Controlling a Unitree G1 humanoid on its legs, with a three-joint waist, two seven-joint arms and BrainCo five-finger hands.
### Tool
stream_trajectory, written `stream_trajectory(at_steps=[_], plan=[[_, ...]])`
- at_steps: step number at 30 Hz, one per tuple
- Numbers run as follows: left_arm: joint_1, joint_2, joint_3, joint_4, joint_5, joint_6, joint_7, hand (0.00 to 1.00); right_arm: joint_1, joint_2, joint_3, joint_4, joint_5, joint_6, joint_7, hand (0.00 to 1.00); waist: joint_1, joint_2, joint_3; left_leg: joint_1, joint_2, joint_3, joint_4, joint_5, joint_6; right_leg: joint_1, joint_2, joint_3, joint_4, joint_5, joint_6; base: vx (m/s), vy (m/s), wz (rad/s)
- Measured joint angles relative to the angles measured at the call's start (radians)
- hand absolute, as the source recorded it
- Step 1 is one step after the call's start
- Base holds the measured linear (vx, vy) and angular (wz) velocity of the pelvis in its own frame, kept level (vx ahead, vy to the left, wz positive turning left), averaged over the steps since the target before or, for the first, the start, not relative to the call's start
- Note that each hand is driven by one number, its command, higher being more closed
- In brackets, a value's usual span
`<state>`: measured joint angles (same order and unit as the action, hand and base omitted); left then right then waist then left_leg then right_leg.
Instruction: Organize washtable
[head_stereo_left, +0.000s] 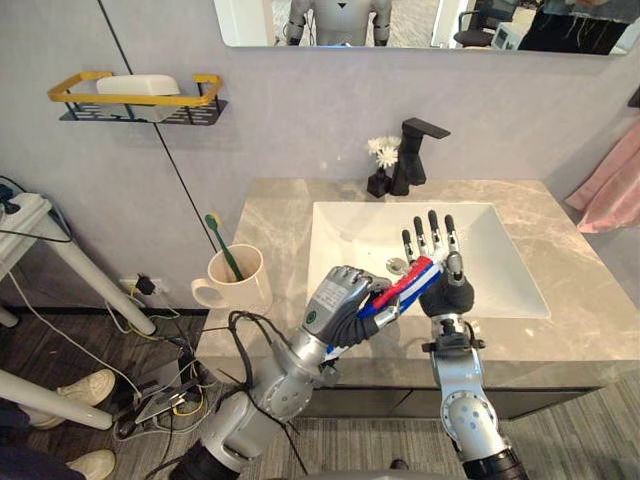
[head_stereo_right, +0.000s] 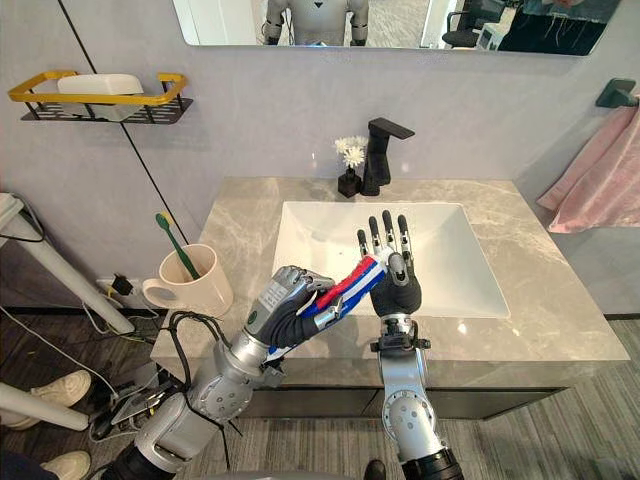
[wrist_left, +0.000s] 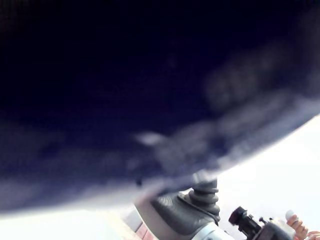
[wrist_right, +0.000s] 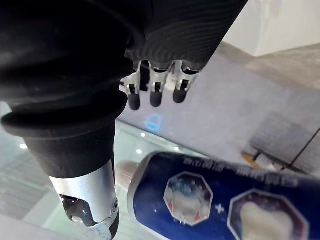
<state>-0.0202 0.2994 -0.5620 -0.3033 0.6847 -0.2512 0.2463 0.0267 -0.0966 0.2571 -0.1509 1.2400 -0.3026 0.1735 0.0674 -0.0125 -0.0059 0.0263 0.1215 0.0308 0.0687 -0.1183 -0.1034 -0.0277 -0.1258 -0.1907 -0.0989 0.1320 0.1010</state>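
Note:
A red, white and blue toothpaste tube (head_stereo_left: 405, 285) hangs tilted over the front edge of the white sink (head_stereo_left: 350, 230). My left hand (head_stereo_left: 340, 305) is shut on its lower end. The tube's upper end lies against the palm side of my right hand (head_stereo_left: 447, 292), which is open with its fingers (wrist_right: 156, 95) straight and pointing up. In the right wrist view the tube (wrist_right: 215, 200) runs beside the thumb (wrist_right: 90, 205), which is not curled round it. A cream mug (head_stereo_left: 235, 282) holding a green toothbrush (head_stereo_left: 222, 245) stands on the counter's left end.
A black faucet (head_stereo_left: 415, 150) and a small black vase of white flowers (head_stereo_left: 382, 165) stand behind the sink. A yellow-railed wall shelf (head_stereo_left: 140, 100) carries a white soap. A pink towel (head_stereo_left: 610, 185) hangs at right. A person's shoes (head_stereo_left: 75, 390) are on the floor at left.

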Motion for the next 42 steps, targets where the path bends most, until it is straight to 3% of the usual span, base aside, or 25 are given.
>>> stream_trajectory(at_steps=[13,18,26,32,33,42], plan=[[-0.003,0.001,-0.023,0.024,-0.015,0.003,-0.005,1.0,-0.042,-0.075,0.108,-0.034,0.176,-0.001,0.003,0.0,0.0,-0.003,0.001,-0.013,0.0,-0.001,0.002,0.0,0.0,-0.01,0.0,-0.001,0.0,0.001,0.0,0.0,0.0,0.0],[-0.014,0.001,-0.019,0.031,-0.013,0.014,-0.004,1.0,-0.036,-0.101,0.187,-0.079,0.187,0.007,0.007,0.0,-0.003,-0.007,0.001,-0.014,0.0,-0.002,0.002,0.0,0.0,-0.01,0.0,-0.002,0.0,0.001,0.0,0.0,0.0,0.0],[-0.031,0.001,-0.019,0.067,-0.004,0.022,-0.009,1.0,-0.002,-0.156,0.227,-0.08,0.22,0.054,0.01,0.0,-0.003,-0.011,0.001,-0.022,-0.001,-0.009,0.004,0.0,0.0,-0.011,-0.001,-0.011,0.0,0.0,0.0,0.0,-0.002,0.02],[-0.041,0.027,-0.021,0.089,-0.005,0.007,-0.032,1.0,0.038,-0.274,0.233,-0.1,0.22,0.134,0.05,0.0,-0.003,-0.012,0.001,-0.028,-0.001,-0.015,0.009,0.0,0.0,-0.012,-0.001,-0.017,0.0,0.0,0.0,0.0,-0.004,0.03],[-0.041,0.029,-0.021,0.089,-0.005,0.003,-0.032,1.0,0.046,-0.286,0.233,-0.114,0.218,0.137,0.052,1.0,-0.003,-0.013,0.001,-0.028,-0.001,-0.015,0.009,0.0,0.0,-0.012,-0.001,-0.017,0.0,0.0,0.0,0.0,0.0,0.0],[-0.041,0.028,-0.025,0.081,-0.014,-0.023,-0.032,1.0,0.047,-0.288,0.225,-0.132,0.2,0.13,0.068,1.0,-0.005,-0.013,0.001,-0.029,-0.001,-0.003,0.01,0.0,0.0,-0.031,0.0,0.0,0.0,0.003,0.001,0.0,0.0,-0.04]])
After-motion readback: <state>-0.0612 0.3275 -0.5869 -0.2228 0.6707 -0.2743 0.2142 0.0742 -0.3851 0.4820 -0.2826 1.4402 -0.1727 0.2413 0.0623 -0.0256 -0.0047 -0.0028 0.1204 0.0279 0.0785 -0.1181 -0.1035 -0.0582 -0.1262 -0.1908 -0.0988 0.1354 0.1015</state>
